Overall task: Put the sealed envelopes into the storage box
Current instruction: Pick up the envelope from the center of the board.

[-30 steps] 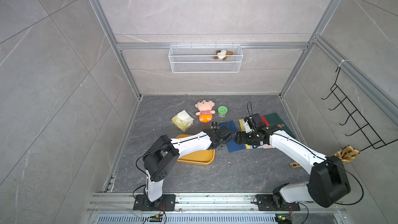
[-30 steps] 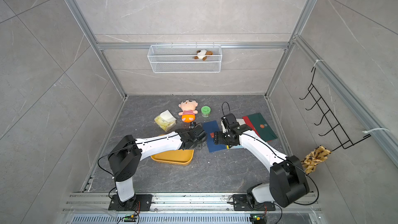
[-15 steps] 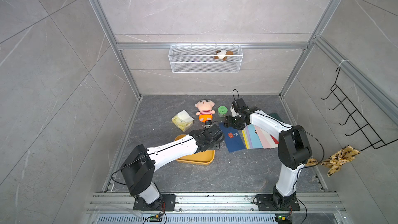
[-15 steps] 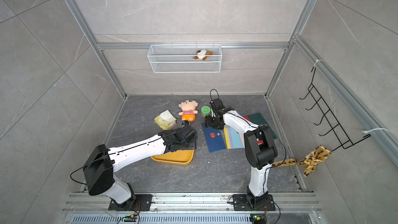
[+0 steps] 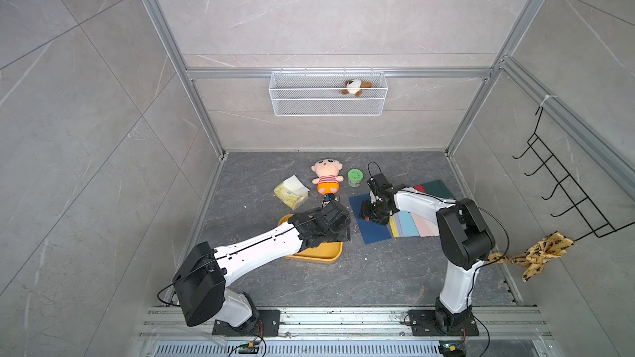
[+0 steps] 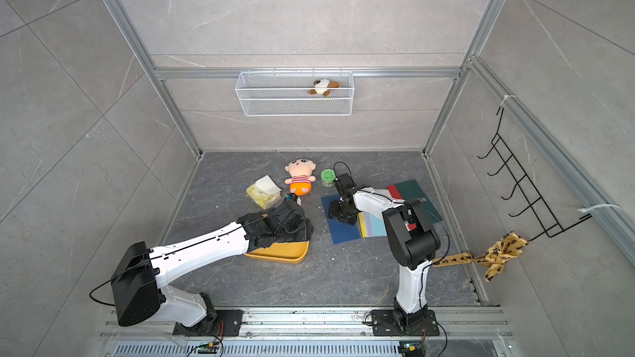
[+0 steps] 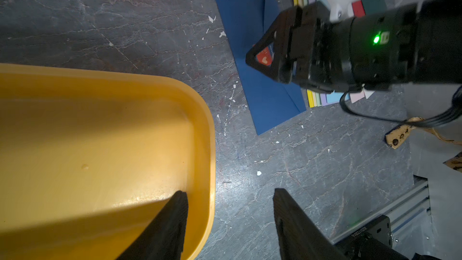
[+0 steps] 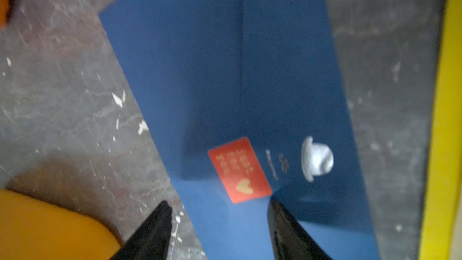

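Arms low, forward — left claw (image 7: 227, 193), right claw (image 8: 217, 205) both agape.

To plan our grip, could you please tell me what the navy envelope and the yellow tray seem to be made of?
Navy envelope: matte paper, judging by its crisp fold lines and flat, glare-free surface.
Yellow tray: probably moulded plastic with a semi-gloss finish, given its rounded rim and soft highlights.

The storage box (image 5: 323, 259) (a shallow mustard-yellow tray with rounded corners) lies flat. Near it, not touching, the navy envelope (image 5: 372, 233) lies flat, red heart seal (image 8: 240, 170) up. Farther from the box, overlapping pastel envelopes (image 5: 410, 226) — yellow, lilac, blue, pink — fan out, then a red envelope (image 6: 395, 193) and a dark green envelope (image 6: 417, 188).
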Robot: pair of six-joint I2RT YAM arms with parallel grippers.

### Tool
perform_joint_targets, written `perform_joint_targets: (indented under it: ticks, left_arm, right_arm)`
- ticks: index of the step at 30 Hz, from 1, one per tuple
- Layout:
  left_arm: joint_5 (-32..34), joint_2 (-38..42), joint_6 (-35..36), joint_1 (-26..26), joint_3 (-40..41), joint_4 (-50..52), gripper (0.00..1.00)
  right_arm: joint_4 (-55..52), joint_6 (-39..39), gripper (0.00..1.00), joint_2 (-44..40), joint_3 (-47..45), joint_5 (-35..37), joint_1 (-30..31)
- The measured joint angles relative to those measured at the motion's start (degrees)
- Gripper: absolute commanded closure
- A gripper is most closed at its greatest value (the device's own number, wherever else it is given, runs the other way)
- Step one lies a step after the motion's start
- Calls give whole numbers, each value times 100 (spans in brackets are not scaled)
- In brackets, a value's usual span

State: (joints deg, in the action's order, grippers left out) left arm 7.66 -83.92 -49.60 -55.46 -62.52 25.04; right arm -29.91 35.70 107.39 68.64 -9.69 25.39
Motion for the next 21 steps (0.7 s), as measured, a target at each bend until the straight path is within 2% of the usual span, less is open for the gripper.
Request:
perform_joint_targets:
  ticks: [7,12,19,21]
  left_arm:
    - [-258,-299,7,0,-175,-238,40]
    - [-501,-942,15,0,-885,-315,41]
    - [-629,-2020,-74,2,-2055,-520,56]
    - [-638,-2411,-85,15,-2507,-479,68]
  right_arm:
    - [170,498,34,-901,-1123,-42,514]
    - [37,525,33,-1335,-1213,133,568]
    - [-13,380,38,-1456,-1016,332,101]
    - [-28,326,39,-1368,-973,374,-160]
